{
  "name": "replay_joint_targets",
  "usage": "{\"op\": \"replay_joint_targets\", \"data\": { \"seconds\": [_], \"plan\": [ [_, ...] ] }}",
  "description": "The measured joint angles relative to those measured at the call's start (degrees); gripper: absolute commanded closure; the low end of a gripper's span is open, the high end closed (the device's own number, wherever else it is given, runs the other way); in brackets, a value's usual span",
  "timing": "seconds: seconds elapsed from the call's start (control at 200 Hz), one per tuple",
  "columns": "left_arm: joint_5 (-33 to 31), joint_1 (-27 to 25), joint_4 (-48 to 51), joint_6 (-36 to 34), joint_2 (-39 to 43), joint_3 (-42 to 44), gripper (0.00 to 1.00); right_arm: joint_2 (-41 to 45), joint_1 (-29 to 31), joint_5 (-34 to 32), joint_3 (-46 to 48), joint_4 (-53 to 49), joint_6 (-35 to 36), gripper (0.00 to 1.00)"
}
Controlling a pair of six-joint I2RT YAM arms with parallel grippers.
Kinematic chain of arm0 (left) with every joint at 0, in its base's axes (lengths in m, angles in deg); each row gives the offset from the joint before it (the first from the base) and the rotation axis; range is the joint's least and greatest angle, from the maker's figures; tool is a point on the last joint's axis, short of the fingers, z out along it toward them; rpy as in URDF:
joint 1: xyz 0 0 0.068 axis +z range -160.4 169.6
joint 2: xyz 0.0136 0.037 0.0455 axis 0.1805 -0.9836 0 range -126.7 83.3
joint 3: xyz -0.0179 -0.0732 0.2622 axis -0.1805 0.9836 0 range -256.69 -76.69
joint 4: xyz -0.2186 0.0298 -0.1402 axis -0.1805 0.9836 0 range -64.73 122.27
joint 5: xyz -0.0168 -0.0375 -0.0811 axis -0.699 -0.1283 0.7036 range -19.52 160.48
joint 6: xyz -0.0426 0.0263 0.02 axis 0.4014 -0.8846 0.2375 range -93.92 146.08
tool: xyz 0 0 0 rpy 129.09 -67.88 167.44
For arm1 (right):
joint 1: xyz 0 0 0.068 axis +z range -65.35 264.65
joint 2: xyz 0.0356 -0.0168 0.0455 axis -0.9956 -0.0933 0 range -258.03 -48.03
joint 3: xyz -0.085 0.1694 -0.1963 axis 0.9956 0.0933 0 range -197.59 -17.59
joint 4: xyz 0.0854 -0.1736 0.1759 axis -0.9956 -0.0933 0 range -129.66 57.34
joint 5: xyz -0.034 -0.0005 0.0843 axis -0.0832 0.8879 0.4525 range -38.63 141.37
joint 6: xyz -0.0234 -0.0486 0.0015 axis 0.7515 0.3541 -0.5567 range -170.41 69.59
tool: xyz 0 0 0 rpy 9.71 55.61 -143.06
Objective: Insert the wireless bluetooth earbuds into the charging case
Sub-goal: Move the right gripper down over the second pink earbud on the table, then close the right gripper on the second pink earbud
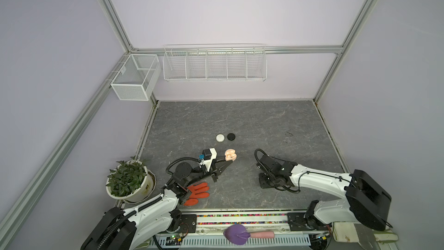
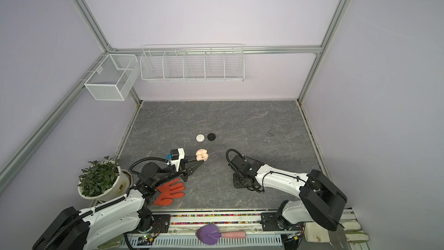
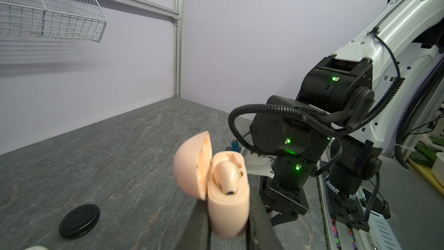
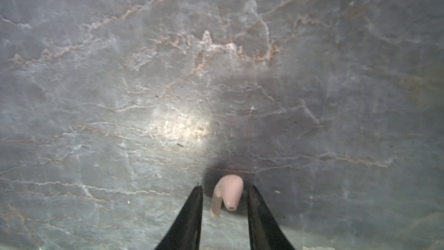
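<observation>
My left gripper is shut on the pale pink charging case, which it holds a little above the table, as both top views show. The case's lid stands open, and one pink earbud sits inside. My right gripper points down at the table with its jaws open. A second pink earbud lies on the table between the black fingers, with a small gap on each side. In the top views the right arm's wrist hides that gripper and earbud.
A white round puck and a black one lie behind the case. A potted plant and an orange glove are at the front left. Wire baskets hang on the back wall. A purple tool rests on the front rail.
</observation>
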Motion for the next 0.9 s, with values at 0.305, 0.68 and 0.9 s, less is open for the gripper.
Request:
{"op": "replay_joint_targets", "data": {
  "seconds": [0.305,0.68,0.9],
  "plan": [
    [0.00,0.00,0.04,0.31,0.11,0.02,1.00,-3.32,1.88,-1.36,-2.54,0.85,1.25,0.74],
    [0.02,0.00,0.07,0.42,0.22,0.04,1.00,-4.74,3.04,-3.04,-3.87,-0.07,1.95,0.81],
    [0.00,0.00,0.09,0.42,0.48,0.15,1.00,-5.25,3.15,-3.19,-4.37,-0.48,1.97,0.84]
  ]
}}
